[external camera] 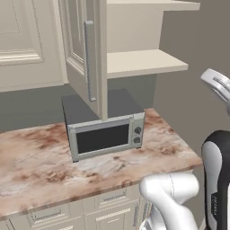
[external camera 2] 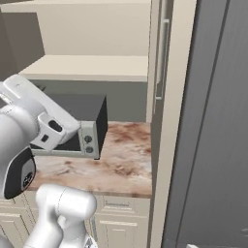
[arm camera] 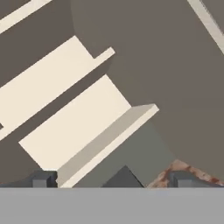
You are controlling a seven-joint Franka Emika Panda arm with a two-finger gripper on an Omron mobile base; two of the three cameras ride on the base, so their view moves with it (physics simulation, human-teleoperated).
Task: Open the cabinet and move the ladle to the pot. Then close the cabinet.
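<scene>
The cream upper cabinet stands open, its raised-panel door (external camera: 81, 49) swung out toward me with the grey bar handle (external camera: 90, 60) on its face. The cream shelves (external camera: 143, 63) inside are bare where they show. From the right side the same shelves (external camera 2: 87, 68) appear beside the door seen edge-on (external camera 2: 156, 63). My gripper (arm camera: 113, 179) is open, fingertips (arm camera: 43, 178) wide apart with nothing between them, pointing at the lower shelf (arm camera: 74, 127) from a distance. The ladle and the pot are out of view.
A silver microwave (external camera: 105, 134) sits on the marble counter (external camera: 36, 161) right under the open door. A tall grey panel (external camera 2: 213, 121) walls off the counter's right end. Drawer fronts (external camera: 112, 197) run below the counter edge.
</scene>
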